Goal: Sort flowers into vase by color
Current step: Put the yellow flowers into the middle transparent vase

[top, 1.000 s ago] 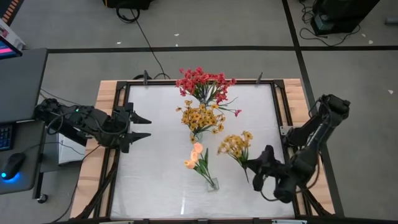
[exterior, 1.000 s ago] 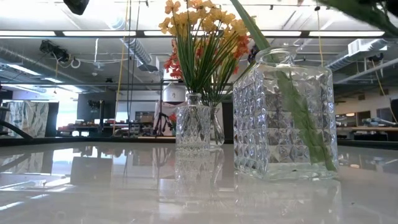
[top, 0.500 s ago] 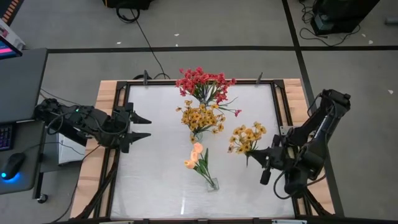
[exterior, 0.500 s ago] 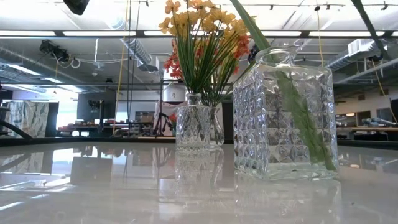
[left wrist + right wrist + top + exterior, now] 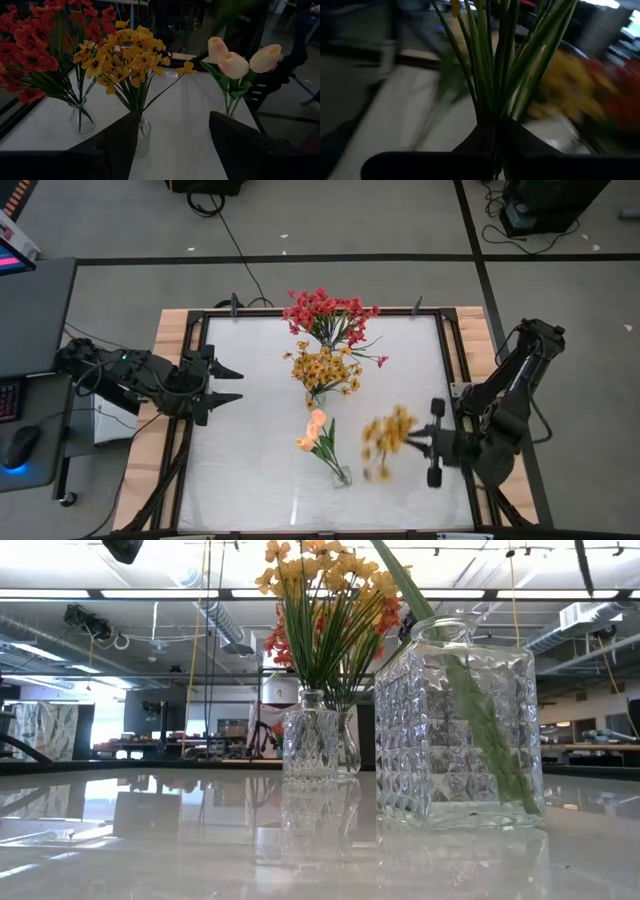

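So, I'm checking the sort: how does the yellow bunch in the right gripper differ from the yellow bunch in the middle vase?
The held yellow bunch is clamped by its stems in the shut right gripper, over the table's right side; the vased yellow bunch stands in its glass vase. The held one looks smaller. Both have yellow-orange blossoms on green stems.

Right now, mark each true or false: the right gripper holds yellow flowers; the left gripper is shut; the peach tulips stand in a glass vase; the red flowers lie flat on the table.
1. The right gripper is shut on a yellow-orange flower sprig: true.
2. The left gripper is shut: false; it is open and empty at the table's left edge.
3. The pale peach tulip buds stand in a clear glass vase: true.
4. The red blossom sprigs lie flat on the white table: false; they stand in a vase.
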